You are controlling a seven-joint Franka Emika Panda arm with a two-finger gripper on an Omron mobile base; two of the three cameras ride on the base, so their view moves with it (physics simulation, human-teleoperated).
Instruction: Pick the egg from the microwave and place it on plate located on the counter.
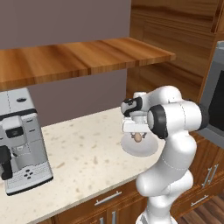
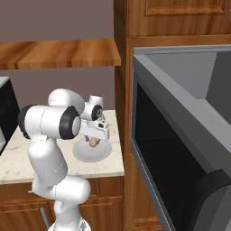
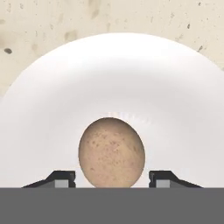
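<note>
The tan-brown speckled egg [image 3: 111,152] sits between my two dark fingertips [image 3: 64,178], which close in on both of its sides. My gripper [image 1: 138,139] points straight down and holds the egg [image 1: 138,137] a little above the middle of the plain white plate [image 1: 148,148]. The plate rests on the beige speckled counter [image 1: 83,153] near its right end. From the other side, the egg [image 2: 93,142] hangs under the gripper [image 2: 93,144] over the plate [image 2: 103,152]. The grey microwave [image 2: 180,117] stands at the right with its door [image 2: 149,149] swung open.
A grey coffee machine [image 1: 19,140] stands at the counter's left end. A wooden shelf [image 1: 83,57] runs above the counter. Tall wooden cabinets [image 1: 175,35] flank the microwave. The counter's front edge [image 1: 100,186] lies just ahead of my arm's base.
</note>
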